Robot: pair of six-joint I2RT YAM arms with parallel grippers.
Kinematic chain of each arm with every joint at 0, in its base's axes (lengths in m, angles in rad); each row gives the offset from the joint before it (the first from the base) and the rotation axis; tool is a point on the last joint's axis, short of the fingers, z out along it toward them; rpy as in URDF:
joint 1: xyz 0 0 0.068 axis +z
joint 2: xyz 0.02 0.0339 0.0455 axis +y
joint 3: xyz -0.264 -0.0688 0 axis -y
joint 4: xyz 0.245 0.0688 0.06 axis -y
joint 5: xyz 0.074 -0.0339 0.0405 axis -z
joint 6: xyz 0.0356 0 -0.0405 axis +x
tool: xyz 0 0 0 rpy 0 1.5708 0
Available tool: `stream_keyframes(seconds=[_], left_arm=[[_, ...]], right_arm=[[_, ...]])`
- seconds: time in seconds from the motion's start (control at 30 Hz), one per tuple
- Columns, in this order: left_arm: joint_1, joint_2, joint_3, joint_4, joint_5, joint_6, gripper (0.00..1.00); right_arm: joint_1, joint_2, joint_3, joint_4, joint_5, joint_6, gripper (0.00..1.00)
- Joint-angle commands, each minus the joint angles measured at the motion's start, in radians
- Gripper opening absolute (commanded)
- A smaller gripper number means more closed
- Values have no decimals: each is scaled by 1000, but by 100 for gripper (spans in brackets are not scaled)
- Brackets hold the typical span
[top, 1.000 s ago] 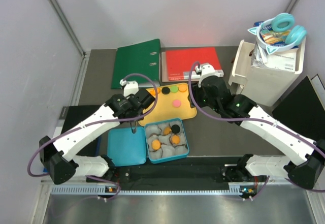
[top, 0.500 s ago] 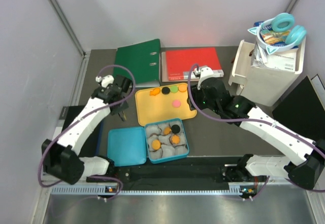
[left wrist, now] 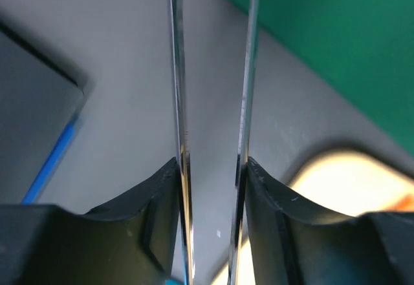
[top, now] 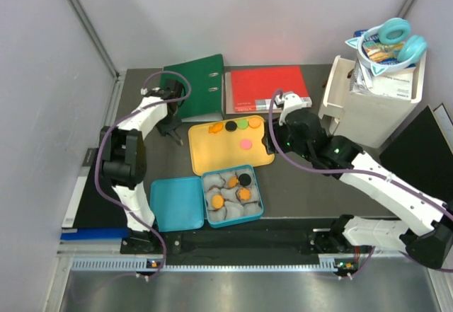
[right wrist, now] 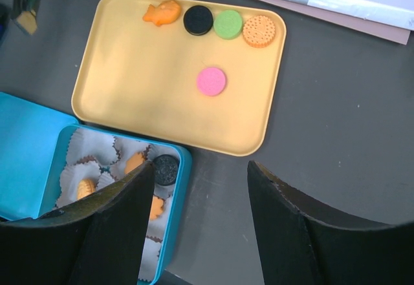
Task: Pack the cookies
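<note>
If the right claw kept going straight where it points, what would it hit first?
Probably the bare table beside the near edge of the tray, where the right gripper aims. Depth is unclear, so it might touch the tray rim first.

Dark grey table (top: pixel 304 185), and plenty is parked on it. Dead centre sits a yellow tray (top: pixel 219 155), and touching its near edge is a teal box (top: pixel 260 202), its lid (top: pixel 177 204) lying flat and open on the left. At the far edge a green binder (top: pixel 191 85) lies flat, with a red folder (top: pixel 265 89) just beside it on the right. In the far right corner a white bin (top: pixel 368 110) stands upright. A black panel (top: pixel 421 149) sits at the right edge, and a black flat pad (top: pixel 86 202) at the left edge.
</note>
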Motion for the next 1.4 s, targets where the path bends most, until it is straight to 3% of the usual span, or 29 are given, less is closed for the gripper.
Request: stream_keyframes(seconds=[0.0, 0.4, 0.5, 0.53, 0.83, 0.93, 1.1, 1.37], left_arm=[[94, 30, 79, 6, -8, 17, 50], [131, -72, 39, -17, -37, 33, 69], [133, -76, 50, -31, -46, 34, 96], [133, -78, 54, -37, -50, 33, 99], [128, -156, 60, -98, -19, 25, 99], [94, -235, -11, -100, -23, 33, 99], [-60, -409, -148, -89, -40, 21, 99], [-295, -501, -309, -138, 96, -53, 91]], right_arm=[[-12, -47, -19, 19, 29, 9, 59], [-12, -36, -45, 46, 8, 4, 60], [-12, -33, -43, 48, 0, 6, 60], [-12, -31, -43, 48, 0, 7, 60], [-12, -39, -43, 43, 3, 6, 60], [-12, -39, -49, 48, 2, 4, 59], [-12, -28, -51, 57, 0, 7, 60], [-12, -1, -46, 57, -14, 12, 59]])
